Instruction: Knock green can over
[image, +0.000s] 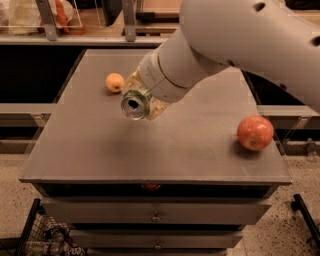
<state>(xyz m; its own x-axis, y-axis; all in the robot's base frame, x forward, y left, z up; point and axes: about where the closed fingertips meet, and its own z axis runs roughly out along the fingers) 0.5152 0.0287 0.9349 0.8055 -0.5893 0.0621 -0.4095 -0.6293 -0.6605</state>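
The green can (134, 105) is held in the air over the middle-left of the grey table (165, 160). It is tipped on its side with its silver top and opening facing me; only a sliver of its green wall shows. My gripper (146, 100) is shut on the can, its pale fingers (159, 106) wrapped around the body behind the top. The big white arm (240, 45) comes in from the upper right and hides the rest of the can and the table's back right.
A small orange fruit (114, 82) lies on the table just left of and behind the can. A red apple (255, 133) lies near the right edge. Drawers (156, 216) sit under the tabletop. A wire basket (40, 235) stands at the lower left.
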